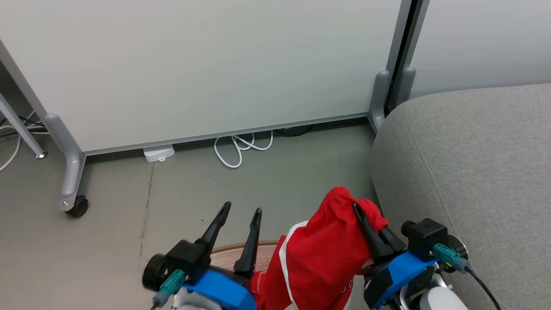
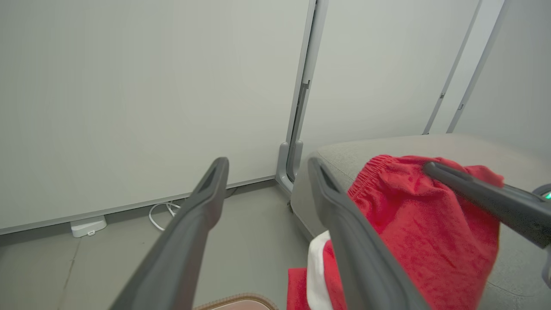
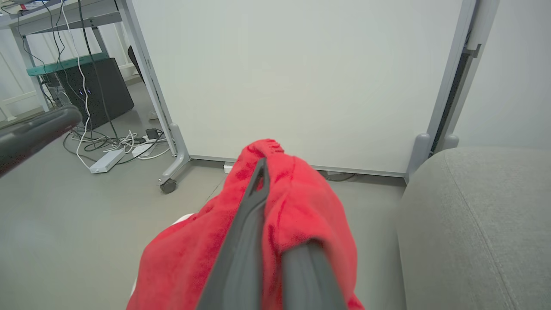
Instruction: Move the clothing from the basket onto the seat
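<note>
Pinching the clothing (image 1: 318, 254) by a bunched top fold in the right gripper (image 1: 368, 219), fingers pressed together on the red cloth. In the right wrist view, one dark finger laid along the top of the red bundle, the other sunk under a fold. Held up off the basket (image 1: 232, 247), draped loose from the pinch, white stripe along the left edge, gathered waistband at the top. Hanging over the grey floor (image 1: 181, 193) just beside the rounded front corner of the seat (image 1: 473, 163), not yet on it. Lower down, by the brown basket rim, more red cloth with a stitched hem; same garment or a second one, cannot tell. A short arc of rim and a patch of perforated wall at the bottom of the head view, between the two grippers.

Holding nothing in the left gripper (image 1: 242, 208): fingers spread wide, pointing up and forward above the basket rim, close beside the hanging cloth on its left. Behind it all, a pale partition panel (image 1: 215, 64) on grey legs, a black caster (image 1: 78, 206) at the left leg, a looped white cable (image 1: 236, 150) on the floor under the panel's lower edge
</note>
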You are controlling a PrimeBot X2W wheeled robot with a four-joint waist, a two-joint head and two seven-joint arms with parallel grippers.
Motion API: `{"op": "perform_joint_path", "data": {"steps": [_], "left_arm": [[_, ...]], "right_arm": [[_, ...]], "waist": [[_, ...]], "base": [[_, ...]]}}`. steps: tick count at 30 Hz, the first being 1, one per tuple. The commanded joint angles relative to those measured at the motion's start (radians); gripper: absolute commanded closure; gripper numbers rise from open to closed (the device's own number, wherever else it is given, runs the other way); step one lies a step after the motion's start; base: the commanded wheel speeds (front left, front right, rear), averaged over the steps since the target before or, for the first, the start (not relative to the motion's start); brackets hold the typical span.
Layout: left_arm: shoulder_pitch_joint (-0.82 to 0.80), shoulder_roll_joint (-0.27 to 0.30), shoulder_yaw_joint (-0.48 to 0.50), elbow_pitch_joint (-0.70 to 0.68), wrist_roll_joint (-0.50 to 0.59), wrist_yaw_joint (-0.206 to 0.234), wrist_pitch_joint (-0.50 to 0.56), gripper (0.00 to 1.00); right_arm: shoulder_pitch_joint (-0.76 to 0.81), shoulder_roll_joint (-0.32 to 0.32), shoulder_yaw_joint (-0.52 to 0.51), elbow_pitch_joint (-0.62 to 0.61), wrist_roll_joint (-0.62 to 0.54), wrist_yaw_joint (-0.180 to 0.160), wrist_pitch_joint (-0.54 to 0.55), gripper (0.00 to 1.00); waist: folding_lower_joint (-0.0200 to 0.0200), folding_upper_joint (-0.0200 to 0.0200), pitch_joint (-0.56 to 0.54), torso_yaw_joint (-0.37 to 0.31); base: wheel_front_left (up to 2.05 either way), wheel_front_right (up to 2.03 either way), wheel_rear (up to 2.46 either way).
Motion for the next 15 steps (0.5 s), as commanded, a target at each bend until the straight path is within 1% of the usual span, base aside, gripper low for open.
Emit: {"op": "perform_joint_path", "data": {"steps": [1, 5, 9, 15], "left_arm": [[0.034, -0.001, 0.029, -0.012, 0.025, -0.013, -0.003, 0.0], [0.12, -0.012, 0.126, -0.036, 0.095, -0.036, -0.003, 0.0], [0.182, -0.019, 0.206, -0.035, 0.143, -0.058, -0.003, 0.0], [0.232, -0.046, 0.286, -0.045, 0.203, -0.095, -0.003, 0.0]], "right_arm": [[0.011, -0.002, -0.002, -0.009, -0.003, 0.0, 0.005, 1.0], [0.018, -0.002, -0.003, -0.019, -0.004, 0.0, 0.008, 1.0], [0.019, -0.002, -0.003, -0.025, -0.004, 0.0, 0.011, 1.0], [0.027, -0.002, -0.01, -0.032, -0.003, 0.0, 0.014, 1.0]], "waist": [[0.0, 0.0, 0.001, 0.0], [0.0, 0.0, 0.001, -0.002], [0.0, 0.0, 0.0, -0.008], [0.0, 0.0, 0.001, -0.011]], "base": [[0.0, 0.0, 0.0], [0.0, 0.0, 0.0], [0.0, 0.0, 0.0], [0.0, 0.0, 0.0]]}}
